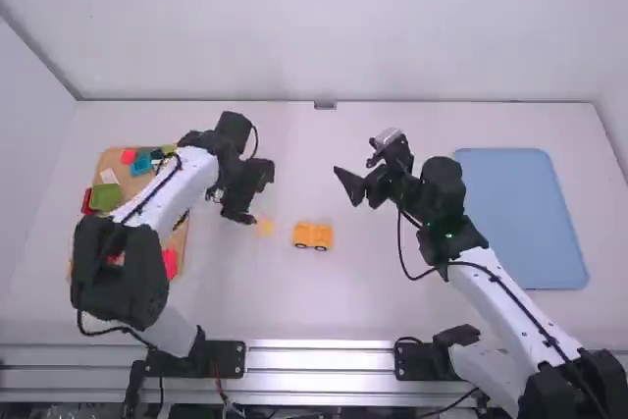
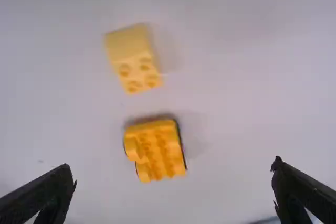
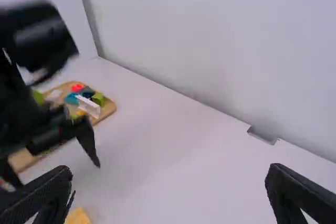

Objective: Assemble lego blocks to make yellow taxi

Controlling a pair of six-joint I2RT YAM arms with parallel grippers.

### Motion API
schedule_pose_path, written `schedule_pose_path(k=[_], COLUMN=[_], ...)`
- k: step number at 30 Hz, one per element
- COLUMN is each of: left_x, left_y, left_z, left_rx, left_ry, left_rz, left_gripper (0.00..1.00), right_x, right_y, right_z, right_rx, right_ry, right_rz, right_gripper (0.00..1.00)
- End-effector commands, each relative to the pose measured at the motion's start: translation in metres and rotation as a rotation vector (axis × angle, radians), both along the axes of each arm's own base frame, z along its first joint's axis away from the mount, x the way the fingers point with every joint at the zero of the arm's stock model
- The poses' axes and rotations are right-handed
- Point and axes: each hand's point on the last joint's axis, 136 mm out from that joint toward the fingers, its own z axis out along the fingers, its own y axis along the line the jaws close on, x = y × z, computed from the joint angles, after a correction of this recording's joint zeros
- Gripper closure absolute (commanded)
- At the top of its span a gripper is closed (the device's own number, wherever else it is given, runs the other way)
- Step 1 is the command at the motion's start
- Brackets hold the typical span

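One loose yellow block (image 2: 134, 59), near one yellow car body (image 1: 313, 235) on the tabletop (image 1: 353, 301); my left gripper (image 2: 174, 170) and right gripper (image 3: 170, 168) both spread, empty; step in hand, I judge, joining these, the next move calling for a square pinch on that block.

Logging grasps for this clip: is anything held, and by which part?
Nothing is held. The left pincer and right pincer are open; the pale yellow block and wheeled block rest on the table.
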Motion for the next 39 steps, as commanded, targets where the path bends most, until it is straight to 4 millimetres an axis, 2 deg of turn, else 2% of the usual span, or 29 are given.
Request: schedule_pose_path(k=[1,3,4,5,6,7,9,14,17,18,21,24,27,28,29,32,33,34,36,39], left_x=[0.016,0.019,0.021,0.027,0.031,0.043,0.053,0.048,0.038,0.035,0.005,-0.021,-0.037,-0.037,-0.039,-0.035,-0.035,-0.033,-0.031,-0.030], left_y=[0.005,0.002,0.002,0.004,0.006,0.016,0.039,0.040,0.028,0.025,0.003,-0.002,-0.005,-0.006,-0.007,-0.010,-0.010,-0.010,-0.002,0.004], left_z=[0.024,0.032,0.037,0.039,0.040,0.042,0.041,0.032,0.020,0.018,-0.001,-0.016,-0.027,-0.028,-0.032,-0.032,-0.032,-0.033,-0.046,-0.060], left_rx=[0.174,0.205,0.247,0.298,0.330,0.438,0.624,0.665,0.643,0.625,0.465,0.347,0.283,0.283,0.285,0.318,0.318,0.323,0.319,0.298], left_ry=[-0.217,-0.285,-0.338,-0.379,-0.396,-0.433,-0.416,-0.403,-0.471,-0.498,-0.710,-0.880,-1.096,-1.109,-1.214,-1.481,-1.481,-1.594,-1.649,-1.645], left_rz=[-0.526,-0.705,-0.873,-0.965,-1.000,-1.088,-1.237,-1.420,-1.776,-1.845,-2.270,-2.498,-2.577,-2.578,-2.553,-2.348,-2.348,-2.218,-2.075,-1.982], left_gripper=[0.01,0.07,0.01,0.01,0.01,0.01,0.01,0.01,0.01,0.01,0.01,0.01,0.01,0.01,0.01,0.01,0.01,0.01,0.00,0.01], right_x=[-0.003,-0.003,-0.003,-0.003,-0.003,-0.003,-0.002,0.002,0.002,0.002,0.002,-0.001,-0.005,-0.005,-0.006,-0.010,-0.010,-0.011,-0.013,-0.012], right_y=[0.001,0.001,0.001,0.001,0.001,0.001,-0.001,-0.009,-0.012,-0.012,-0.012,-0.007,0.000,0.001,0.004,0.009,0.009,0.011,0.013,0.012], right_z=[0.005,0.005,0.005,0.005,0.005,0.005,0.003,-0.001,-0.003,-0.003,-0.003,-0.003,-0.003,-0.003,-0.001,0.000,0.000,-0.001,-0.002,-0.003], right_rx=[0.010,0.009,0.010,0.009,0.009,0.008,0.006,0.003,0.003,0.003,0.003,0.003,0.002,0.002,0.005,0.005,0.005,0.004,0.002,0.001], right_ry=[-0.013,-0.014,-0.014,-0.014,-0.014,-0.013,-0.008,0.001,0.008,0.008,0.009,0.008,0.007,0.006,0.000,-0.003,-0.003,-0.002,0.003,0.009], right_rz=[0.009,0.009,0.009,0.008,0.008,0.004,-0.001,-0.026,-0.027,-0.028,-0.028,-0.013,0.007,0.010,0.017,0.034,0.034,0.040,0.046,0.043], right_gripper=[0.02,0.02,0.02,0.02,0.02,0.02,0.02,0.02,0.02,0.02,0.02,0.02,0.02,0.02,0.02,0.02,0.02,0.02,0.02,0.02])
